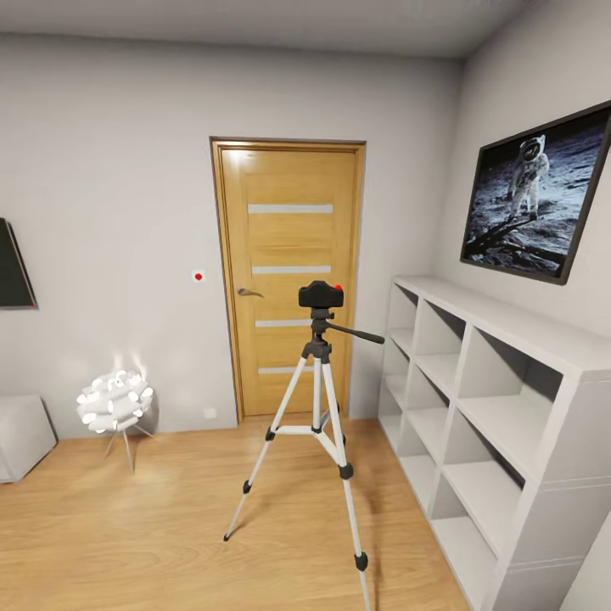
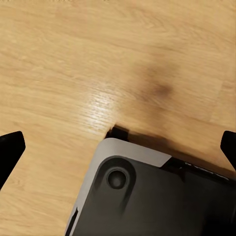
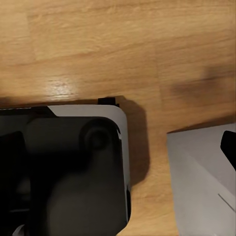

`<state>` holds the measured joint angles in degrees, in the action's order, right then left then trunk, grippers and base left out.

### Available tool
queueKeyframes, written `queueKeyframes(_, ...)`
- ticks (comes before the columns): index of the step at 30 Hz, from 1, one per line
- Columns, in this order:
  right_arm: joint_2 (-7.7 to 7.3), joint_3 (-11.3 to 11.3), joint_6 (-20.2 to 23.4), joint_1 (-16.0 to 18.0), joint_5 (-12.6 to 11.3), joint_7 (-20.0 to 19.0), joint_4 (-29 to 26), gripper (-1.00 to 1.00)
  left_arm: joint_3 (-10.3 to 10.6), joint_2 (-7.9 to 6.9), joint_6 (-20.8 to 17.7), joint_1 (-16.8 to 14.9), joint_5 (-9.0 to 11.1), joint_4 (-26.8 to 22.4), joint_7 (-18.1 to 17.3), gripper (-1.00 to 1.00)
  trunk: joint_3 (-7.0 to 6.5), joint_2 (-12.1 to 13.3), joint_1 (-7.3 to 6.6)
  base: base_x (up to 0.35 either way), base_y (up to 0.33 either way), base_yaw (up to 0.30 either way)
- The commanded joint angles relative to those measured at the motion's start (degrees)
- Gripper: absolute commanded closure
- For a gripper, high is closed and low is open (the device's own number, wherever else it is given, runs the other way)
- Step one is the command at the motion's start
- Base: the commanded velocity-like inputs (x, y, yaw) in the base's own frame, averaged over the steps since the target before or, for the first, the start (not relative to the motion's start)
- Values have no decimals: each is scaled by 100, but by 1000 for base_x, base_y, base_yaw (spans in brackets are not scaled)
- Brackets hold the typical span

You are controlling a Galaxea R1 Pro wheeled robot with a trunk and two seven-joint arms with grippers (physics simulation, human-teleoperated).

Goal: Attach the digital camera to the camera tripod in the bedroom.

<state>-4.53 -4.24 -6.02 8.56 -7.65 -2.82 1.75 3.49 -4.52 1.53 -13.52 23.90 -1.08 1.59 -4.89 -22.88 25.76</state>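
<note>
A: What is seen in the head view, going left to right?

B: A dark panel [image 1: 13, 265] is mounted on the left wall and a grey box [image 1: 24, 434] is set on the floor [image 1: 127, 526] below it. A white ball lamp [image 1: 114, 400] on thin legs is placed near the back wall. The door [image 1: 290, 280] is shut. The tripod [image 1: 316, 424] is stood in front of it, legs spread on the planks, and the camera [image 1: 321, 294] is seated on its head, red button up, with the pan handle pointed right. A white cube shelf [image 1: 492, 407] is lined along the right wall, under the astronaut picture [image 1: 536, 195].

A: What is added by the wrist views?

B: The floor is seen from close above. In the left wrist view the robot's base [image 2: 147, 196], grey-edged and dark, is shown, with the left gripper [image 2: 118, 150] fingertips [image 2: 10, 147] spread wide at both picture edges, nothing between them. In the right wrist view the base [image 3: 73, 167] is shown again, beside a pale grey surface [image 3: 196, 182]. Both dark tips of the right gripper [image 3: 229, 147] are caught, one at each edge, spread wide.

A: What room is left for moving?

B: Open floor is left between lamp and tripod. The tripod's right leg is set near the shelf.
</note>
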Motion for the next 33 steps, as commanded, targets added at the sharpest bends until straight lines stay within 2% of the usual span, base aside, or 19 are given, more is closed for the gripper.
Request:
queueKeyframes(1,-3,-46,-34,6,-59,-28,19,-100,38,1,14,-1,36,2,15,-100,2,-4,2,0,0,0)
queueKeyframes(33,-8,-51,-59,6,-45,-35,19,-100,38,4,14,-1,36,2,16,-100,1,-4,2,0,0,0)
